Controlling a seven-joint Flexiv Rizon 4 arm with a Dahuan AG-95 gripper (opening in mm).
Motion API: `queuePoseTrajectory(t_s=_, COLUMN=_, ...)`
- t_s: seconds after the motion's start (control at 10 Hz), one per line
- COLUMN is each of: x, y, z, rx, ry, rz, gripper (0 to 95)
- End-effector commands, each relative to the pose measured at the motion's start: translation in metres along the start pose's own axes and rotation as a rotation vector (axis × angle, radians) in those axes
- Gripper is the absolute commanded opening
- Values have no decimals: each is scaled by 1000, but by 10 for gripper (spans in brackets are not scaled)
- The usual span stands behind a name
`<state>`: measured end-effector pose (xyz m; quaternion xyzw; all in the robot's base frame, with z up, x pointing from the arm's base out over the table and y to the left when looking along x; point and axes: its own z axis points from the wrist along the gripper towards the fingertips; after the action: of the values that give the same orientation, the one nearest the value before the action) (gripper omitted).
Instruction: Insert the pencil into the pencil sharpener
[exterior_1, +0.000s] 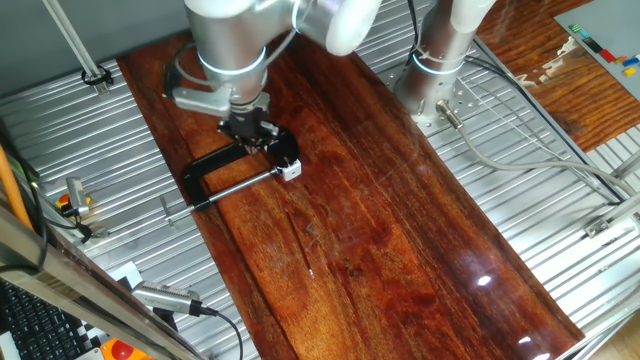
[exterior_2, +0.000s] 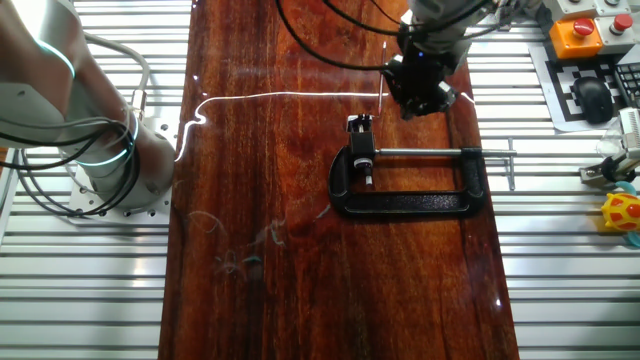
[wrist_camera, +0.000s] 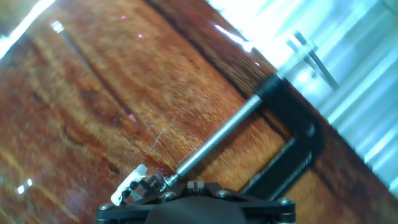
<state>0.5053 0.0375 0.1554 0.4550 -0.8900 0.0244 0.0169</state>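
The pencil sharpener (exterior_1: 291, 170) is a tiny white block held in the black C-clamp (exterior_1: 212, 172) at the tip of its steel rod. It also shows in the other fixed view (exterior_2: 357, 124) and in the hand view (wrist_camera: 129, 185). My gripper (exterior_1: 251, 128) hovers just above and behind the clamp's jaw end, near the sharpener (exterior_2: 418, 92). In the hand view its fingertips (wrist_camera: 196, 185) stand pressed together with only a hairline slit. No pencil shows between them. A thin pale line (exterior_2: 382, 78) lies beside the gripper. It is the pencil.
The clamp lies flat on the dark wooden board (exterior_1: 400, 240), its rod handle over the board's edge (exterior_2: 510, 163). Ribbed metal table surrounds the board. A second arm's base (exterior_1: 440, 85) stands at the far end. Cables and a red button box (exterior_2: 578, 30) sit at the side.
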Motion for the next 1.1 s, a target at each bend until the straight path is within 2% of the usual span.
queuePoseTrajectory(t_s=0.1, x=2, y=-3, z=0, rx=-15, ry=-14, rz=-100, gripper=0)
queuePoseTrajectory(t_s=0.3, x=2, y=-3, z=0, rx=-20, ry=-20, rz=-176, gripper=0)
queuePoseTrajectory(t_s=0.5, x=2, y=-3, z=0, rx=-9, ry=-19, rz=-183, gripper=0)
queuePoseTrajectory(t_s=0.8, x=2, y=-3, z=0, rx=-14, ry=-31, rz=-182, gripper=0)
queuePoseTrajectory(t_s=0.9, x=-3, y=-1, z=1, rx=-15, ry=-31, rz=-179, gripper=0)
queuePoseTrajectory(t_s=1.0, x=-19, y=8, z=2, rx=-7, ry=-17, rz=-175, gripper=0)
queuePoseTrajectory(t_s=1.1, x=-27, y=13, z=4, rx=-4, ry=-12, rz=-175, gripper=0)
